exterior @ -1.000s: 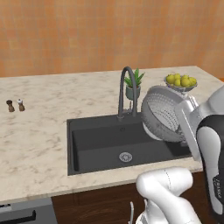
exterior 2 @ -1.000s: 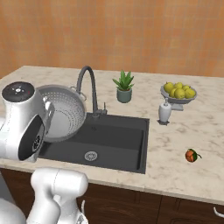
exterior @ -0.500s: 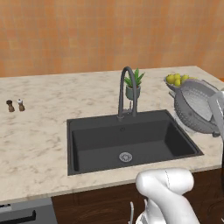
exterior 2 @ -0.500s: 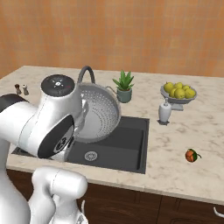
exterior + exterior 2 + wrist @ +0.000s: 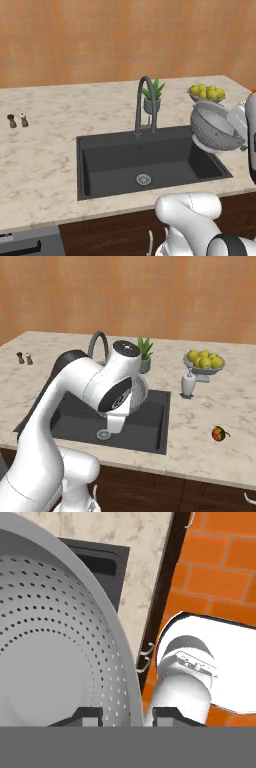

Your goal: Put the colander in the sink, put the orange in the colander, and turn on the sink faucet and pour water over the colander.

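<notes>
A white robot arm carries the colander point(image 5: 216, 127) tilted in the air above the sink point(image 5: 150, 162), at about three o'clock of the basin's rim. The gripper point(image 5: 122, 714) pinches the colander's rim between its fingers. Best to level it, lower it centrally near the drain (clear of the faucet point(image 5: 144, 102)), then release. The orange point(image 5: 218, 433) waits on the counter.

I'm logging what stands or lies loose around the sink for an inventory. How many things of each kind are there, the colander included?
Colander: 1
Orange: 1
Fruit bowl: 1
Potted plant: 1
Soap dispenser: 1
Shakers: 2
Total: 7
</notes>
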